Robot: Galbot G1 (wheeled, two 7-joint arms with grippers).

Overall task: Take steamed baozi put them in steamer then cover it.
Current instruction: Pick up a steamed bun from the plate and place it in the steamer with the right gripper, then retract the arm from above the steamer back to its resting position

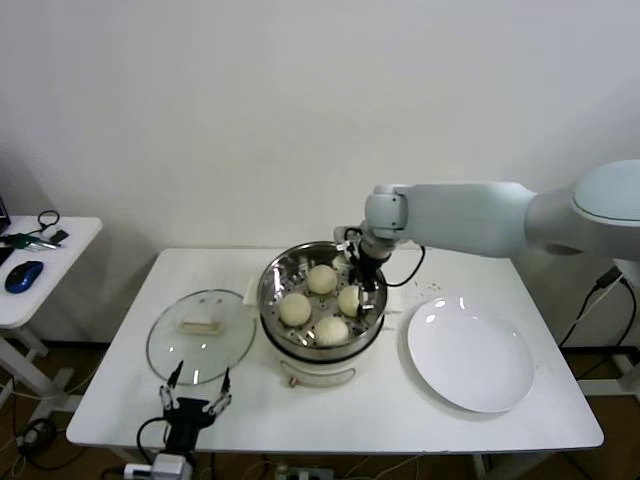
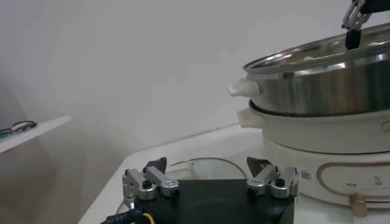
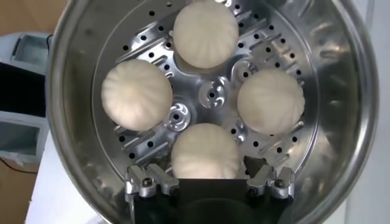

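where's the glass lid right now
In the head view the glass lid lies flat on the table, left of the steamer, just beyond the left gripper.

Four off-white baozi (image 3: 206,31) sit in the uncovered steel steamer (image 1: 272,283); glass cover (image 1: 200,338) lies flat beside it.

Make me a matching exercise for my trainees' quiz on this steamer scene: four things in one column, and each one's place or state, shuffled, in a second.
Things:
1. baozi
2. glass cover
3. white plate
4. right claw

Places or states:
A. empty, on the table on the robot's right of the steamer
B. open, over the steamer's right-hand rim
C. four, lying on the perforated tray
D. flat on the table on the robot's left of the steamer

Pairs: 1-C, 2-D, 3-A, 4-B
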